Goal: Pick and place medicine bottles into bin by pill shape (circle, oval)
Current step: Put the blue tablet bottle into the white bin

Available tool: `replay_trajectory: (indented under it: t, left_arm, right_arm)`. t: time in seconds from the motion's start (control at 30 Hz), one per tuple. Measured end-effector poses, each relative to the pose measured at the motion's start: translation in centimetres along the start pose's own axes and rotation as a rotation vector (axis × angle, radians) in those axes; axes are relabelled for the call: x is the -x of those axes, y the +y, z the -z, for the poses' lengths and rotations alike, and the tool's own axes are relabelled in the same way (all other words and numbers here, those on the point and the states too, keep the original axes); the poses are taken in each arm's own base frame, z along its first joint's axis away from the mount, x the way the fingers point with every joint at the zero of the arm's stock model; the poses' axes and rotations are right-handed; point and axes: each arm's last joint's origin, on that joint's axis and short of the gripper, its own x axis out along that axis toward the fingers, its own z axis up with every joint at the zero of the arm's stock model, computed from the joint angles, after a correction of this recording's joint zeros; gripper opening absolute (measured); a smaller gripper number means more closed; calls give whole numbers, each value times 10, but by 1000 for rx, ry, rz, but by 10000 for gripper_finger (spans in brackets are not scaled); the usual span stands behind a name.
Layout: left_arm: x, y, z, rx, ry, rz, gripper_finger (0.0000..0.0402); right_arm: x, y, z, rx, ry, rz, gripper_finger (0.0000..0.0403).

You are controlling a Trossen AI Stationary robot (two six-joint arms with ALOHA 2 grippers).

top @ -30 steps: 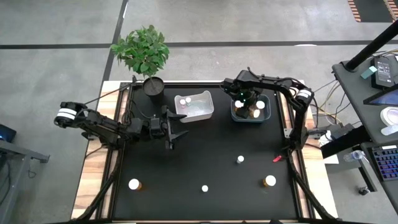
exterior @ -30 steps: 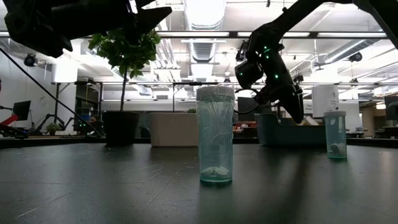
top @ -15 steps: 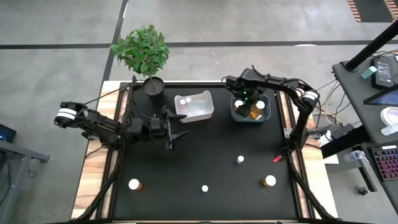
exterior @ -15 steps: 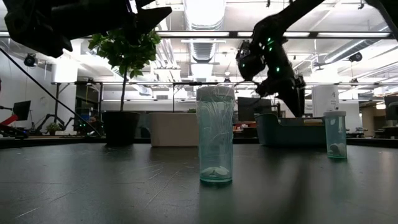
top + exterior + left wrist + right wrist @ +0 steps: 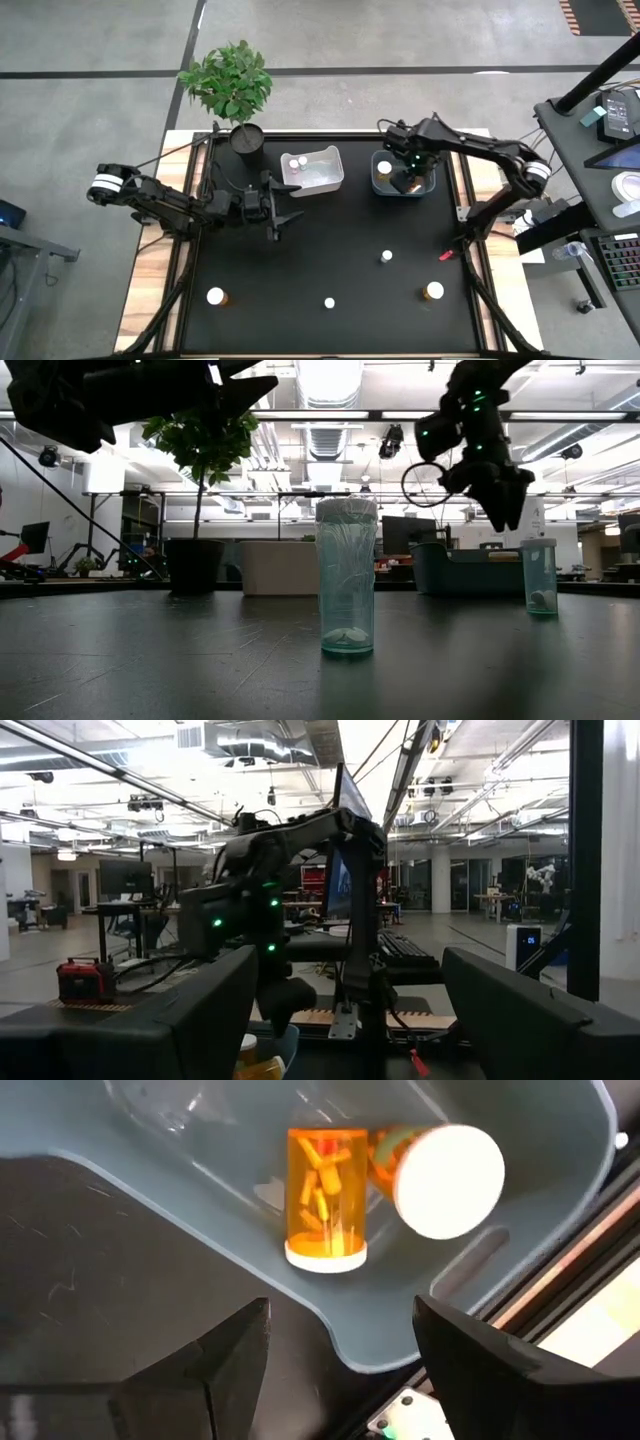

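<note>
amber bottle (image 5: 326, 1198) lay in my blue bin (image 5: 520, 1230), sorted by pill shape; right gripper (image 5: 340, 1342) hovered above, jaws wide, empty.

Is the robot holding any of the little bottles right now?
No. The right pincer is open and empty above the blue-grey plastic bin, where amber bottles lie. The left pincer is open and empty too.
</note>
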Motion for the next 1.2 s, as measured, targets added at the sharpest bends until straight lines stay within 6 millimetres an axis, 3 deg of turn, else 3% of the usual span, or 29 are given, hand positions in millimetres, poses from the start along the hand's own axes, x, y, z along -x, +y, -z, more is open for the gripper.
replay_trajectory:
  t: [0.3,0.73,0.9,1.2]
  left_arm:
    - [0,0,0,1,-3,0,302]
    - [1,-10,5,109,64,43,302]
    - [-3,-21,1,191,81,77,302]
    - [-19,-36,-7,211,160,112,302]
  right_arm:
    - [2,-4,24,-46,-79,-30,235]
    - [40,35,84,93,-406,-247,235]
    - [40,50,107,158,-492,-355,235]
    - [24,79,140,423,-564,-463,235]
